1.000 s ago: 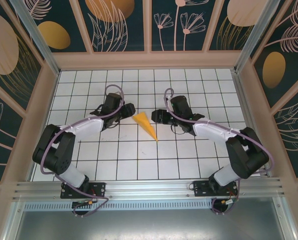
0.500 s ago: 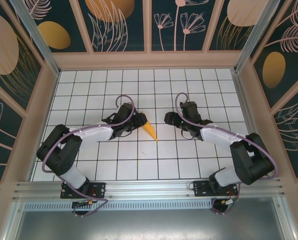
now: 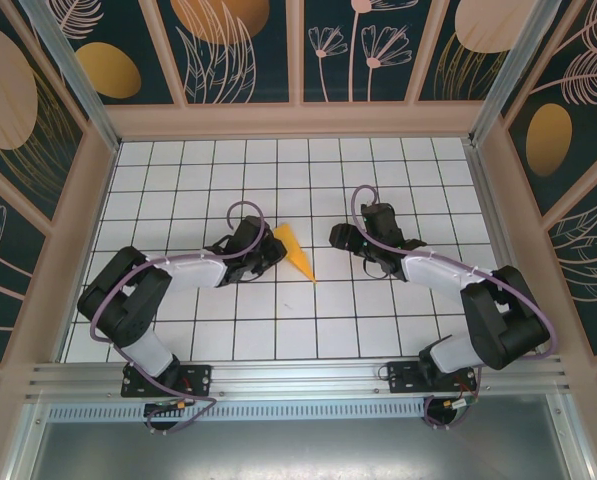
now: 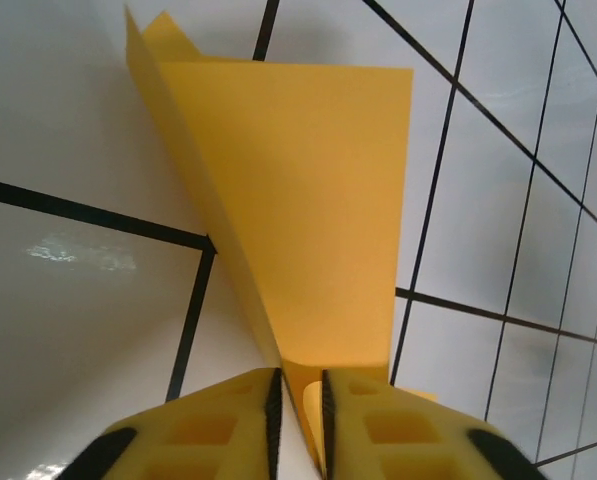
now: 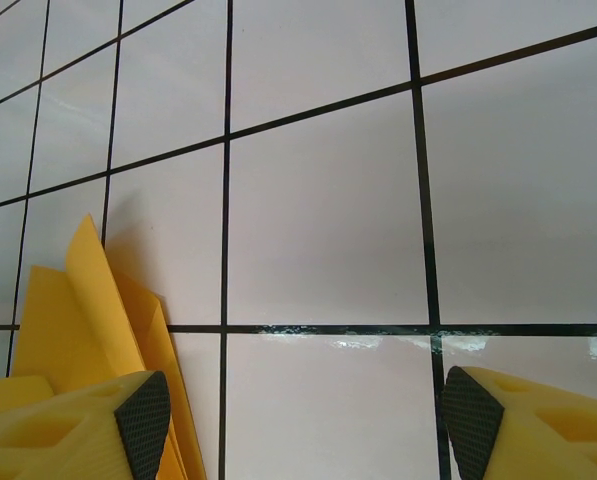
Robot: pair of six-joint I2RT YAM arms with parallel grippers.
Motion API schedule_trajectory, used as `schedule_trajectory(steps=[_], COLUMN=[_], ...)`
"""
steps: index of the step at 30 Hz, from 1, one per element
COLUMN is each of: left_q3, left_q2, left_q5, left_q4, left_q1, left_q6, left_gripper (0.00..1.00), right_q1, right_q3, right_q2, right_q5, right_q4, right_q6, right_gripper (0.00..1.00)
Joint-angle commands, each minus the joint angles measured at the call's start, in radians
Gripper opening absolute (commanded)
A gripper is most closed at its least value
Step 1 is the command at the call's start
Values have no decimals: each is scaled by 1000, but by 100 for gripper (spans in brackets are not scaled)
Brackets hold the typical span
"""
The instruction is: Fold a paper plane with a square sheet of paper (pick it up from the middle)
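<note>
The orange-yellow paper lies folded as a narrow pointed paper plane (image 3: 296, 254) near the middle of the white grid table, its tip toward the arms. My left gripper (image 3: 269, 250) sits at the plane's wide left end. In the left wrist view its yellow fingers (image 4: 228, 432) are shut on a raised fold of the paper plane (image 4: 308, 200), with paper layers pinched in the narrow gap at the left gripper (image 4: 298, 388). My right gripper (image 3: 336, 237) stands open just right of the plane. In the right wrist view, the right gripper (image 5: 298, 412) holds nothing, and the paper plane (image 5: 88, 310) lies beside its left finger.
The white grid table (image 3: 378, 320) is walled by a wooden frame (image 3: 298, 120) at the back and sides. A metal rail (image 3: 298, 375) runs along the near edge above both arm bases.
My left gripper moved in to the plane's wide end and shut on its fold. My right gripper drew back a little to the right and opened wider.
</note>
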Motion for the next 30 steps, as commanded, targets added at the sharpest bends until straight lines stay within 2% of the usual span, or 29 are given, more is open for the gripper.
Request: schedule_trajectory(steps=[1, 5, 12, 17, 20, 30], left_q3=[-30, -40, -40, -50, -63, -90], left_q2=[-43, -70, -118, -111, -79, 39], left_q5=[19, 40, 189, 288, 299, 207], left_q4=[54, 100, 251, 364, 385, 308], left_q1=[-6, -5, -5, -6, -5, -6], left_q6=[-15, 31, 152, 169, 167, 215], left_gripper=[13, 0, 0, 0, 0, 0], right_q1=[-8, -11, -44, -74, -79, -60], right_q3=[0, -1, -30, -66, -77, -107], right_q2=[4, -21, -104, -173, -195, -193], right_q5=[16, 5, -48, -65, -67, -134], right_q4=[-6, -3, 20, 30, 30, 50], right_q6=[16, 23, 40, 62, 67, 23], right_gripper=[75, 76, 76, 76, 76, 74])
